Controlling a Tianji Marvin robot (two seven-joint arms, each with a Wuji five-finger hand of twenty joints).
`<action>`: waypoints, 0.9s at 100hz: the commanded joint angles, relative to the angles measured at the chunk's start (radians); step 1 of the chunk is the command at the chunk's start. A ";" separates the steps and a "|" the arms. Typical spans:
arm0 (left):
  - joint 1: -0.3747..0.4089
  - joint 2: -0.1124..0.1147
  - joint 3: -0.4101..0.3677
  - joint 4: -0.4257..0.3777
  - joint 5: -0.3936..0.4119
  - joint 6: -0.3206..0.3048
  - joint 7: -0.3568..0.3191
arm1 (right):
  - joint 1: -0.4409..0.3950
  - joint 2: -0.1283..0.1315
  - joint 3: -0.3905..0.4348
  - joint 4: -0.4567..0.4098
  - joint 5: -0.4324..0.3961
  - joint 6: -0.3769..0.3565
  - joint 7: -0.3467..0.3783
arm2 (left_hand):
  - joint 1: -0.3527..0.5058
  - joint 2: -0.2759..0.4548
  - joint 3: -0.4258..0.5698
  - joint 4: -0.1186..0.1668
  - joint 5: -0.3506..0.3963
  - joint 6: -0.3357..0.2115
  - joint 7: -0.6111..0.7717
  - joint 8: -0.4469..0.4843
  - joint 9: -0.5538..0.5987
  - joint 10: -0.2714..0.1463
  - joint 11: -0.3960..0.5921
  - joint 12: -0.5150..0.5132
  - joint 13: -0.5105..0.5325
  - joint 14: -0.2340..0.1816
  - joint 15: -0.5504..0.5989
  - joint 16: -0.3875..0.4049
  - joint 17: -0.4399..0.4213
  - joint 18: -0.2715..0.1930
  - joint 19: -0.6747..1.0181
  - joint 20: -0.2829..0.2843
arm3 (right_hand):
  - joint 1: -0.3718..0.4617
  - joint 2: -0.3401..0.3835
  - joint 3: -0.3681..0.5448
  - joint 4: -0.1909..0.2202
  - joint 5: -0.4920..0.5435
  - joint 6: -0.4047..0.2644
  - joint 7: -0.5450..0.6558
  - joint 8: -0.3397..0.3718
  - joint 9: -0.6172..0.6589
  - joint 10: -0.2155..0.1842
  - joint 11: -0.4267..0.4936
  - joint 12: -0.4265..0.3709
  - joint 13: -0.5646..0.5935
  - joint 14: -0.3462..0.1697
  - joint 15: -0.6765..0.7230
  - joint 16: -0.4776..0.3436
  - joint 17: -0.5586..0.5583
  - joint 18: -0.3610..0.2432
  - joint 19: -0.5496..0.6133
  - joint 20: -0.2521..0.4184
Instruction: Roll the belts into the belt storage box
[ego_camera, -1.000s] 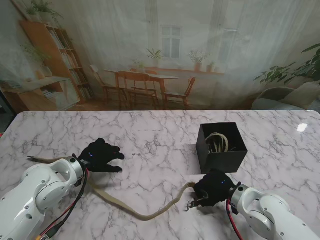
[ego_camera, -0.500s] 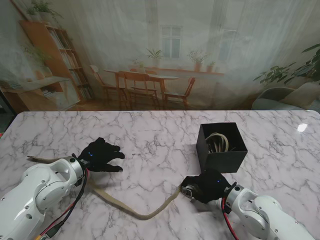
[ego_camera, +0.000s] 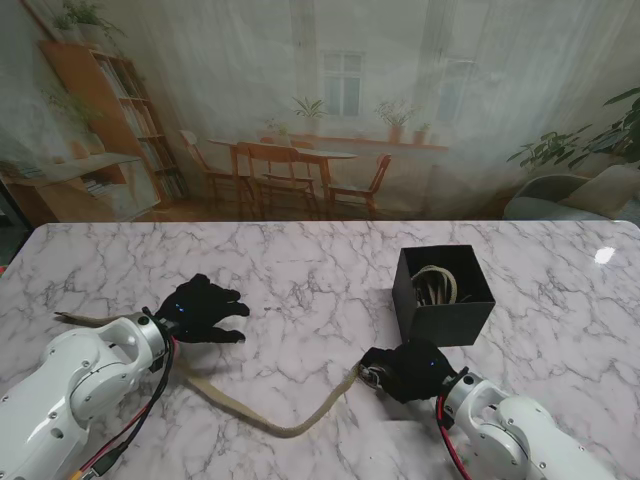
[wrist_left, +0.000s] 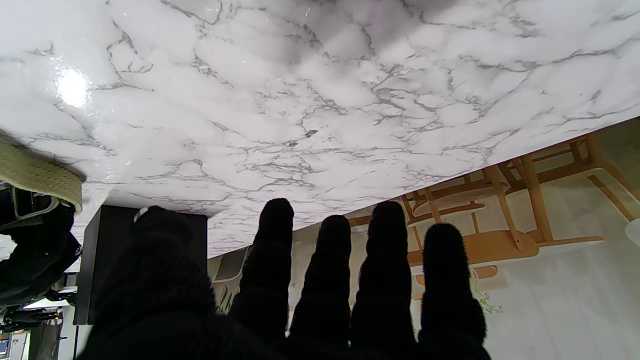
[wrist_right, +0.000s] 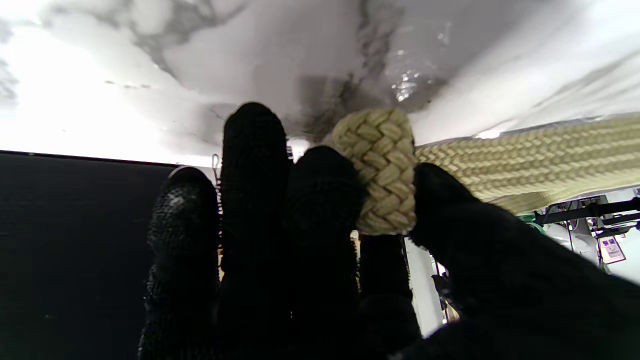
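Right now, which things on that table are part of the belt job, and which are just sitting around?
Part of the job:
belt, its end in the right hand
box, with a coiled belt inside
left hand

Just lying about:
nothing else visible on the table

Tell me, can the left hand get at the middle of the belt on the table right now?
Probably yes. The left hand is open, holding nothing, and the belt lies flat nearer to me than it, with nothing between. The right hand holds only the far end.
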 joint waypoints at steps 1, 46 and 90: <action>0.004 -0.002 -0.001 -0.001 0.001 -0.003 -0.010 | -0.012 -0.003 0.004 -0.006 -0.004 0.016 0.003 | 0.012 0.045 -0.018 -0.008 -0.004 0.008 0.002 0.007 -0.005 0.002 -0.004 0.006 0.001 0.007 -0.011 0.007 -0.010 0.035 -0.022 0.001 | 0.085 0.056 0.080 0.058 -0.090 0.094 -0.008 0.002 0.057 -0.006 0.047 -0.010 0.060 -0.052 0.046 -0.014 0.012 0.008 0.032 -0.010; 0.003 -0.002 -0.004 -0.004 0.001 -0.006 -0.008 | -0.083 -0.009 0.054 -0.036 -0.029 0.078 -0.040 | 0.016 0.044 -0.017 -0.007 -0.007 0.010 0.002 0.006 0.000 0.000 -0.001 0.007 0.006 0.007 -0.008 0.009 -0.008 0.036 -0.022 0.000 | 0.163 0.091 0.034 0.060 -0.052 -0.385 0.042 0.005 0.057 0.030 0.035 -0.025 0.058 -0.008 0.049 -0.017 0.010 0.077 0.011 -0.030; 0.018 -0.004 -0.020 -0.011 0.007 -0.006 0.005 | -0.081 -0.019 0.040 -0.035 0.010 0.126 -0.050 | 0.032 0.043 -0.015 -0.006 -0.017 0.017 -0.003 0.003 0.004 0.001 0.002 0.009 0.011 0.009 -0.004 0.012 -0.005 0.037 -0.021 -0.002 | 0.153 0.111 0.026 0.058 -0.177 -0.232 0.025 -0.009 0.057 0.022 0.000 -0.043 0.056 -0.003 0.047 -0.035 0.038 0.096 -0.001 -0.050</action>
